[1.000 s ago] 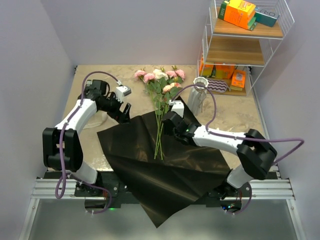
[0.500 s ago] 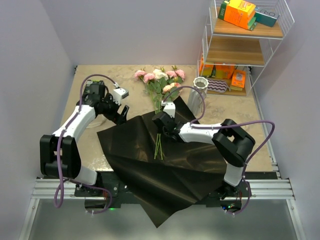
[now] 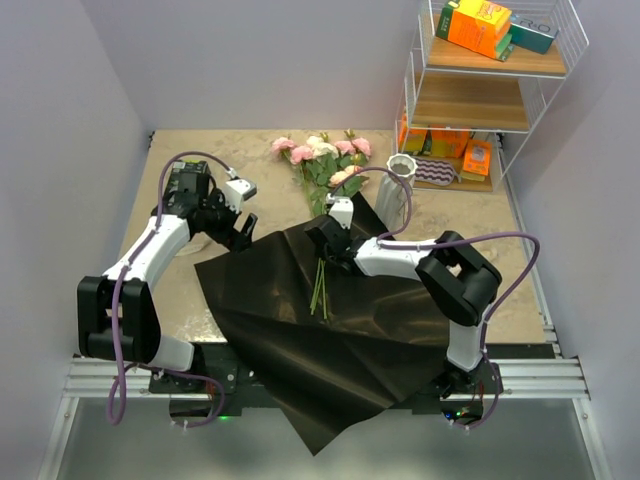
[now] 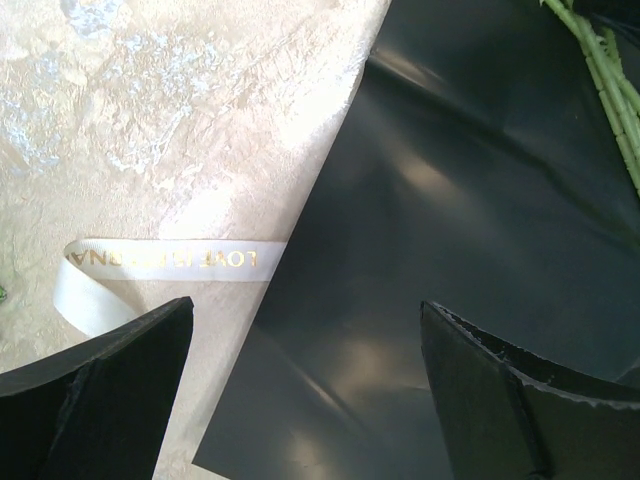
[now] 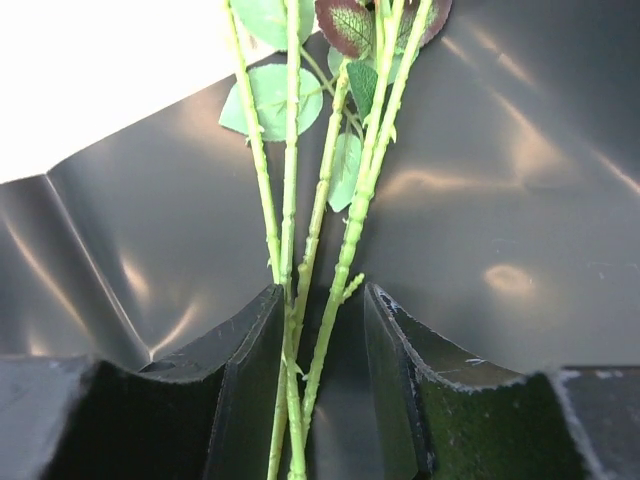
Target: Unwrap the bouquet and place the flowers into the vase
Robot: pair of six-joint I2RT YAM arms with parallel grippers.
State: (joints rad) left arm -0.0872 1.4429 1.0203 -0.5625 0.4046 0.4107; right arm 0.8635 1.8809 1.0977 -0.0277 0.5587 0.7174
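Since a second ago the right arm has folded its elbow in and carried the right gripper [image 3: 326, 240] toward 10 o'clock, onto the flower stems. The left arm has barely stirred.

We see the roses [image 3: 322, 165] lying along the middle of the table [image 3: 190, 160]. Their pink and cream heads rest at 12 o'clock on the bare marbled top, and the green stems run toward 6 o'clock across the black paper sheet [image 3: 330, 340]. That sheet is spread open and overhangs the near edge. The right gripper sits across the stems, roughly midway along them. From the right wrist camera, its fingers [image 5: 250, 370] flank the stems [image 5: 291, 150], which fill the gap between the tips — the jaws are part open around the roses, not yet clamped on them.

At 9 o'clock from it, the left gripper [image 3: 243, 228] hangs over the sheet's left edge, jaws spread wide with nothing between them. Between its fingers [image 4: 100, 400] we see the paper's edge and a cream ribbon [image 4: 170, 258] with gold lettering. It lies loose on the table with one end touching the paper.

We find the white ribbed vase [image 3: 400, 165] upright at 1 o'clock from the right gripper, just past the sheet's far corner and apart from the roses; a purple cable crosses in front of it. A white wire shelf [image 3: 480, 100] with boxes stands at the table's 2 o'clock corner.
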